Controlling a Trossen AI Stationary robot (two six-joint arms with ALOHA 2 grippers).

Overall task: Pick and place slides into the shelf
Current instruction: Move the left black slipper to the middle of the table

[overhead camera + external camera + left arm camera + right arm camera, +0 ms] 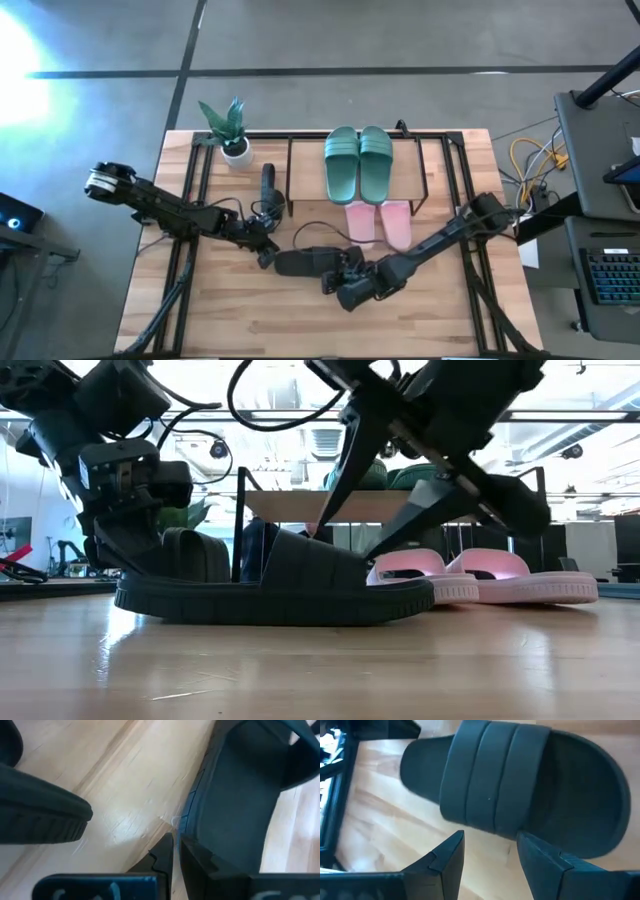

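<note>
Overhead, light wooden worktop (250, 320) carries a small black-framed shelf with a pale wood board (305, 160); a dark green pair of rubber slides (358, 165) lies side by side on that board, and a pale pink pair of rubber slides (380, 222) sits on the worktop at the shelf's front edge. One black wide-strap rubber slide (305, 262) lies flat between the two arms. The left tool (266, 252) is clenched at that slide's left end, and the right tool (345, 270) is at its right end. A second black slide (268, 186) stands beside a small potted plant (230, 130).

From worktop level, the black slide rests sole-down, pink pair behind it.

Left wrist: fingers (165, 857) pressed together beside the slide's edge.

Right wrist: fingers (445, 855) spread apart, empty, just short of the strap.
</note>
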